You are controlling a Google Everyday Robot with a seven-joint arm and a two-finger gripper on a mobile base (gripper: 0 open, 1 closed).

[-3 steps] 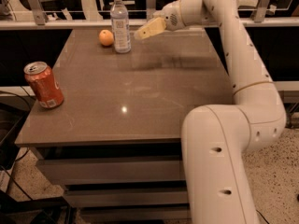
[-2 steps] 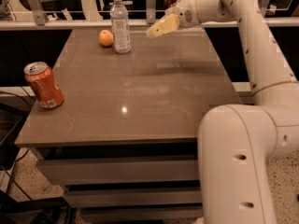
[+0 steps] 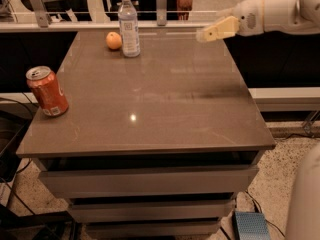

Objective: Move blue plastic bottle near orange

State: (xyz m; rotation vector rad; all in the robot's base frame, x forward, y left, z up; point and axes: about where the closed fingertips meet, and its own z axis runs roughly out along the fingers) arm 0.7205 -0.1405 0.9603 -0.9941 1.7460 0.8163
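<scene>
The blue plastic bottle (image 3: pixel 128 26), clear with a white cap and a white-blue label, stands upright at the back of the brown table (image 3: pixel 165 99). The orange (image 3: pixel 114 40) lies just to its left, almost touching it. My gripper (image 3: pixel 201 35) hangs above the table's back right part, well to the right of the bottle and holding nothing. Its white arm comes in from the upper right.
A red soda can (image 3: pixel 47 91) stands near the table's left edge. A metal railing (image 3: pixel 160 14) runs behind the table, with a person standing beyond it. Drawers sit below the tabletop. A small blue box (image 3: pixel 251 225) lies on the floor at the lower right.
My gripper has pulled away to the right, from beside the bottle to the table's back right. The bottle, orange and can have not moved.
</scene>
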